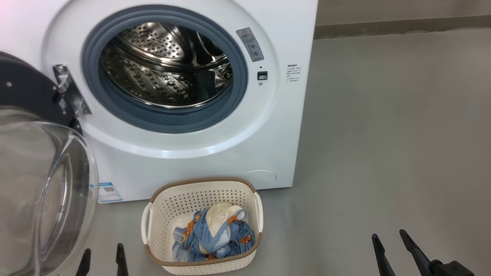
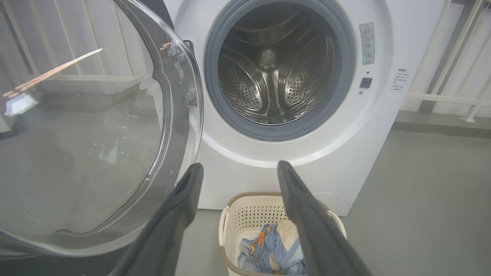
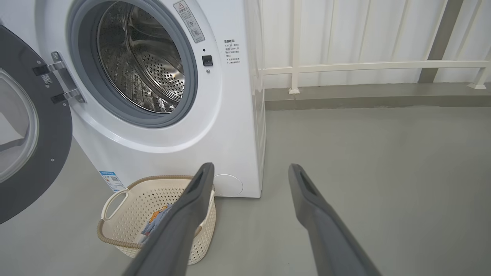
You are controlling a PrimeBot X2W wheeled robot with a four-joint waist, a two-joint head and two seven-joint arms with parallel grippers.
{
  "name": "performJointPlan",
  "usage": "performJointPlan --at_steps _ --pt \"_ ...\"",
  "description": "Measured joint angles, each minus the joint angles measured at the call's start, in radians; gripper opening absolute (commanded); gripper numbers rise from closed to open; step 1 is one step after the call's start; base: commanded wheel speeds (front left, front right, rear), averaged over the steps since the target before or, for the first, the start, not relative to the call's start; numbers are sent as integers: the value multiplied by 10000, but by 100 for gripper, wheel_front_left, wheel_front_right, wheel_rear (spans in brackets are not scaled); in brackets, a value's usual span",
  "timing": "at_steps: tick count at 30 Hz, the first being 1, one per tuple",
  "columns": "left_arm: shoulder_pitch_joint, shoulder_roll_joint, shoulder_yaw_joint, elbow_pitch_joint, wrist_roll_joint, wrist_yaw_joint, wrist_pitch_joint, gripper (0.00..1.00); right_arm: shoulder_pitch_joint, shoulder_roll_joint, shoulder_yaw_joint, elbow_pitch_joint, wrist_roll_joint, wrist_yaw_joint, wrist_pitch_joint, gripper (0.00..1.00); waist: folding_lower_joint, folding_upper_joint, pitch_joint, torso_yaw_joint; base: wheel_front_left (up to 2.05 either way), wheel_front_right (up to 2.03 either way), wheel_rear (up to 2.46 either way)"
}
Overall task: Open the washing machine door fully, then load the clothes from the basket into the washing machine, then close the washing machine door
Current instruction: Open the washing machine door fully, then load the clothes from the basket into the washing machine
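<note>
The white washing machine stands ahead with its steel drum bare inside the grey gasket. Its door is swung wide to the left, clear glass bowl toward me, dark inner face in the right wrist view. On the floor before the machine sits the cream basket holding the clothes, a blue bear-print bundle with a cream piece. My left gripper is open at the bottom left, beside the basket and near the glass bowl. Far right of the basket, my right gripper is open over bare floor.
Grey floor stretches to the right of the machine. A white railing and a low kerb run along the back wall. The open door's glass bowl bulges close to my left gripper's left finger.
</note>
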Motion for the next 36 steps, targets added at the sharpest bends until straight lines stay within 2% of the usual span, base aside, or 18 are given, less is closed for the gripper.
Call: performJointPlan --at_steps 14,26,36 --pt "-22 2 -153 236 157 15 0 100 -28 -25 107 157 0 0 0 100 0 0 -182 706 0 0 0" --pt "-19 4 -176 562 54 15 0 100 -28 -36 205 174 0 0 0 100 0 0 -142 668 14 -14 0" --pt "-19 4 -171 589 -25 13 0 100 -28 -29 201 186 0 0 0 100 0 0 -72 586 136 -136 0"
